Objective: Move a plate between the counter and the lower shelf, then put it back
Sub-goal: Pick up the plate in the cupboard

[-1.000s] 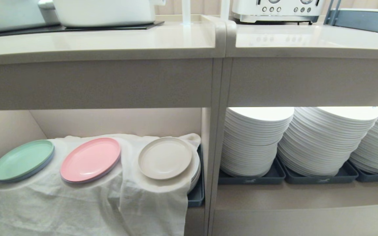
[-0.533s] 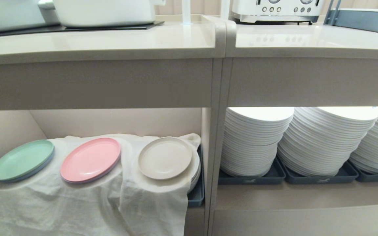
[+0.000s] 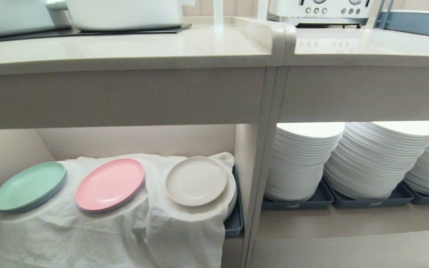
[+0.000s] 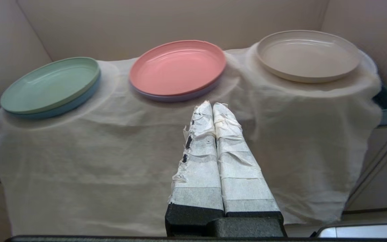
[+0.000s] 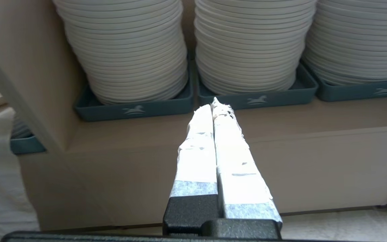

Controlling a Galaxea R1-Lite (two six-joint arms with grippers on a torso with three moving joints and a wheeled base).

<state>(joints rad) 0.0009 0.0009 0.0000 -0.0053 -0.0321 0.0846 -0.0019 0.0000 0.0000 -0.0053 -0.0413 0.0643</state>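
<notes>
The cream-beige plate [image 3: 196,181] [image 4: 308,55] rests on the white cloth [image 3: 99,230] in the lower shelf [image 3: 136,139], at that bay's right end. Above runs the counter [image 3: 125,48] with its black cooktop panel [image 3: 88,31]. My left gripper [image 4: 212,103] is shut and empty, hanging in front of the draped cloth, short of the pink plate and well left of the cream plate. My right gripper [image 5: 213,102] is shut and empty too, facing the neighbouring bay of white plate stacks. Neither arm shows in the head view.
A pink plate [image 3: 109,184] and a mint-green plate [image 3: 29,186] sit on the cloth left of the cream one. White pots [image 3: 125,13] stand on the cooktop. Tall white plate stacks [image 3: 304,160] in dark trays [image 3: 296,203] fill the right bay; a toaster [image 3: 322,11] is above.
The whole head view has shifted: the shelf divider and plates now sit further right and slightly larger, so the camera moved. The plates themselves lie as before.
</notes>
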